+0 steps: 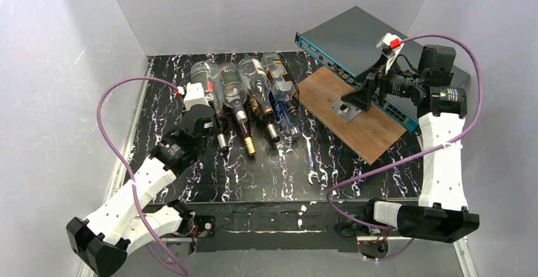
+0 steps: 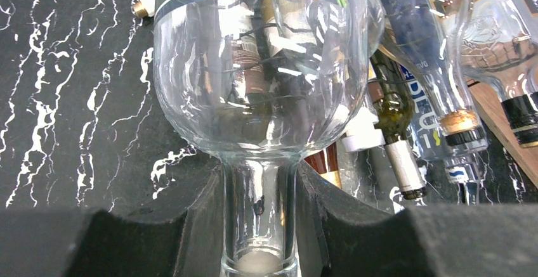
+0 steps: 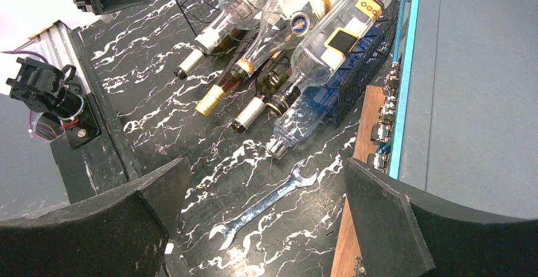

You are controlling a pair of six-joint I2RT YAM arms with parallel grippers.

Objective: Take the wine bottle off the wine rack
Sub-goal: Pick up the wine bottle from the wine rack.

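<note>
A clear wine bottle (image 2: pixel 254 87) with a green label lies leftmost (image 1: pixel 207 80) on the black wire wine rack (image 1: pixel 290 96), neck towards me. My left gripper (image 2: pixel 260 207) is shut on its neck, one dark pad on each side of the glass, just behind the mouth; in the top view it (image 1: pixel 214 127) sits at the row's front left. Several other bottles (image 1: pixel 254 90) lie beside it on the rack (image 3: pixel 355 80). My right gripper (image 3: pixel 266 220) hangs open and holds nothing, high over the wooden board (image 1: pixel 358 96).
A flat grey box with a teal edge (image 1: pixel 355 36) stands at the back right, a wooden board (image 1: pixel 374 131) leaning from it with a small metal plate (image 1: pixel 344 110) on it. A spanner (image 3: pixel 266 204) lies on the black marbled table (image 1: pixel 254 175), right of the bottle necks.
</note>
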